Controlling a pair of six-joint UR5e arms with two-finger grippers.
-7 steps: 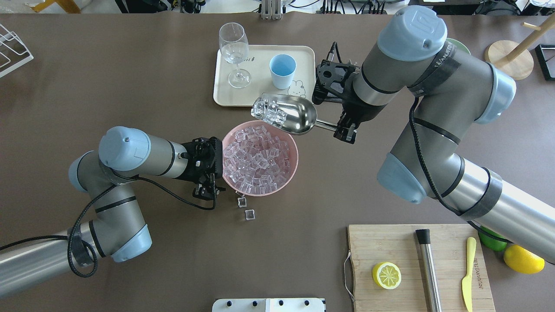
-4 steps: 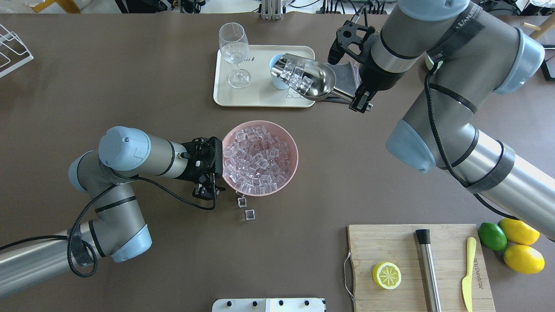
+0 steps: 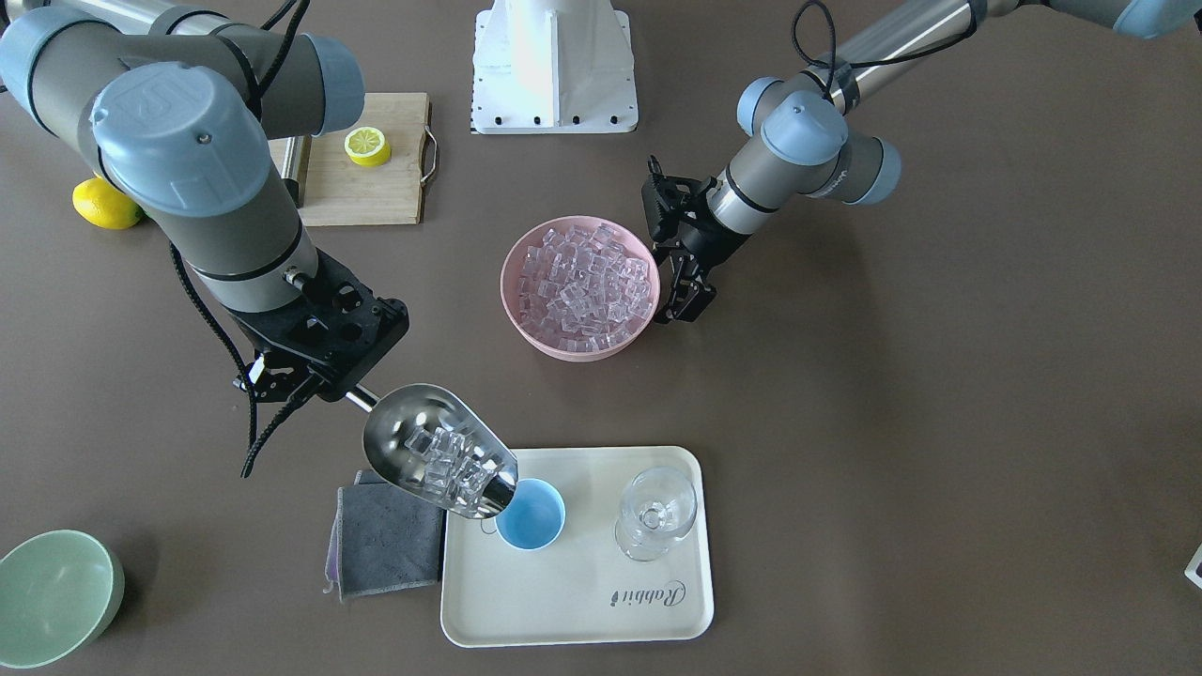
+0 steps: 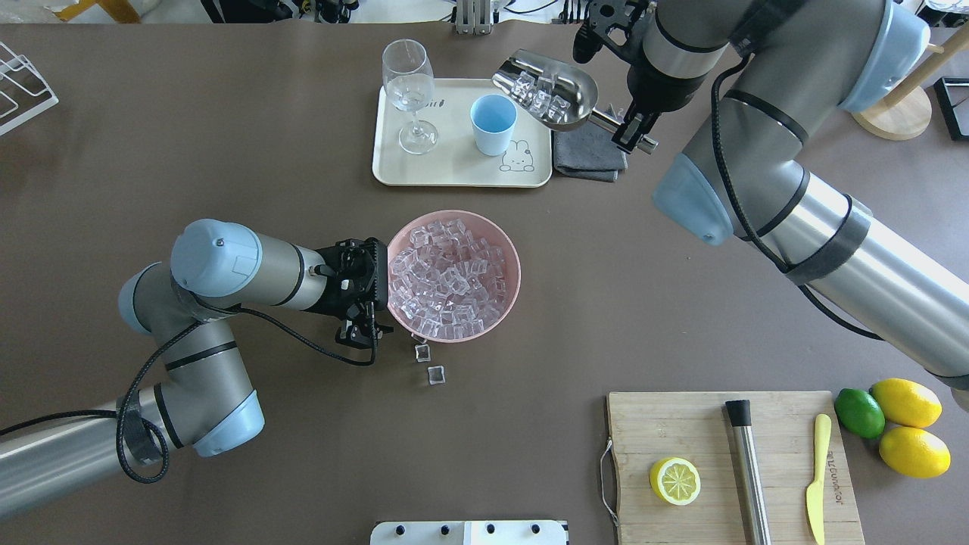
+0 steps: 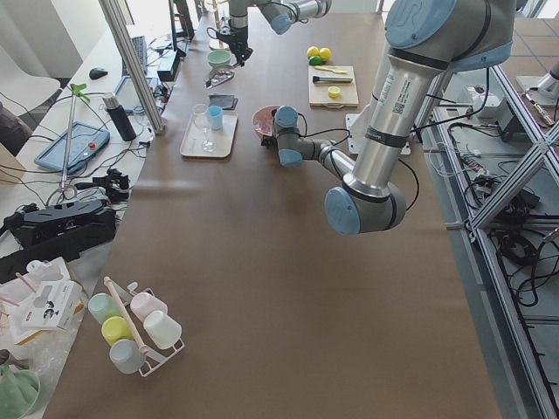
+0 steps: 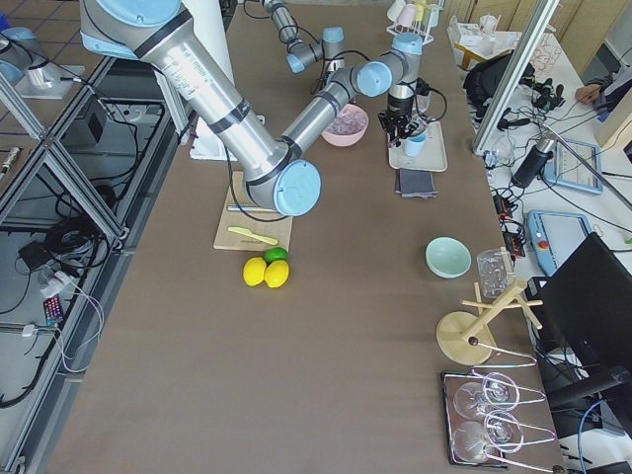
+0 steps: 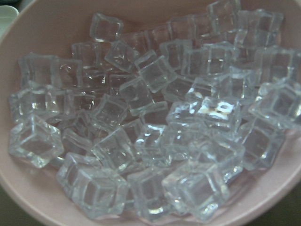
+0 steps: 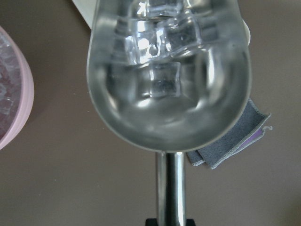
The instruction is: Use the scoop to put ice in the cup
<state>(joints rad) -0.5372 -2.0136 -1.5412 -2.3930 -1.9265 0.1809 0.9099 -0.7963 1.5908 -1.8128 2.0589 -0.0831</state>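
My right gripper [image 3: 336, 383] is clamped on the straight cylindrical handle of the scoop [image 3: 413, 437], a shiny, deep, rounded metal trough held off the table with its hollow facing up. Clear, glassy ice [image 3: 453, 469] cubes crowd toward its open lip. Just past that lip stands the cup [image 3: 535, 518]: small, round, light blue, plain-sided, upright on a smooth cream tray [image 3: 582, 601]. Below the scoop lies a folded grey cloth [image 3: 385, 549]. Well away, my left gripper [image 3: 684, 302] sits at the rim of a pink bowl [image 3: 510, 282] heaped with more cubes; whether it grips, I cannot tell.
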